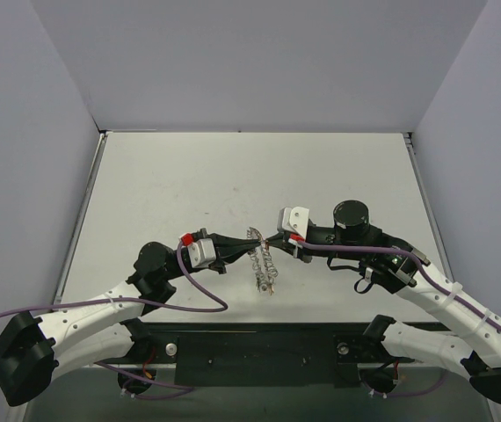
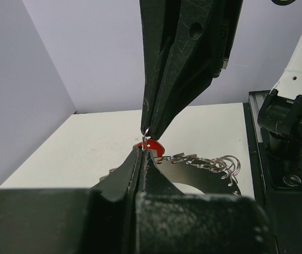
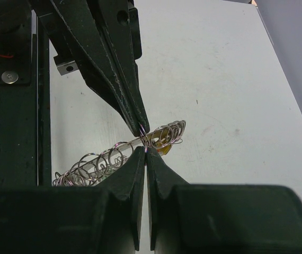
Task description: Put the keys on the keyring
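Both grippers meet tip to tip above the table's near middle. My left gripper (image 1: 252, 239) (image 2: 142, 151) is shut, and so is my right gripper (image 1: 275, 237) (image 3: 145, 150). Each pinches a thin wire loop of the keyring (image 1: 263, 266), a silvery coil hanging in the air above the table (image 2: 214, 163) (image 3: 100, 161). A red key head (image 2: 153, 146) sits just behind the left fingertips; I cannot tell whether they touch it. A yellow key head (image 3: 165, 151) shows among the coils beside the right fingertips. Other keys are hidden in the coil.
The white table (image 1: 189, 176) is boxed in by grey walls on three sides. A black mounting plate (image 1: 259, 352) runs along the near edge between the arm bases. A purple cable (image 1: 199, 294) loops off the left arm.
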Tool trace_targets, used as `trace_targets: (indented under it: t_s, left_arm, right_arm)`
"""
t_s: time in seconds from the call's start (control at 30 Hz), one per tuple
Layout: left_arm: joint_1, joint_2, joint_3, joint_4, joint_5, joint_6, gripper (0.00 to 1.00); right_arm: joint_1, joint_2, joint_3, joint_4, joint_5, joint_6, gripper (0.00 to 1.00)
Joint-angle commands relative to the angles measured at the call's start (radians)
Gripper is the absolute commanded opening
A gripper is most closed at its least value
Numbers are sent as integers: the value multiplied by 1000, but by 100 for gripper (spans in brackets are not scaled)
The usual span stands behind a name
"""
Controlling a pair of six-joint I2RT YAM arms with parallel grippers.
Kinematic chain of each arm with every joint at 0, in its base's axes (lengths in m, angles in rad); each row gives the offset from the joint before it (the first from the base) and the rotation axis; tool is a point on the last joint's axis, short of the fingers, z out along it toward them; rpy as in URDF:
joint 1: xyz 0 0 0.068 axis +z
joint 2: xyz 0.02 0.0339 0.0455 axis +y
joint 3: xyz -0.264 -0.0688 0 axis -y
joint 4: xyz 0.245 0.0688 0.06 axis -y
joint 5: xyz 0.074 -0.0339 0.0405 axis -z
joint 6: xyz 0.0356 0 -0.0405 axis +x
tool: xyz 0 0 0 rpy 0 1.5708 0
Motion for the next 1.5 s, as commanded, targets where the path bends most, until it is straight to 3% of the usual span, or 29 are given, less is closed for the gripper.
trace_targets:
  t_s: [0.0,1.47]
  left_arm:
    - [-6,-5,21,83,37,5,0]
    - [-26,-5,65,-81,20,89,0]
  right_arm:
    - [7,7,-2,87,-18,18,0]
    - [15,19,23,69,-26,9,0]
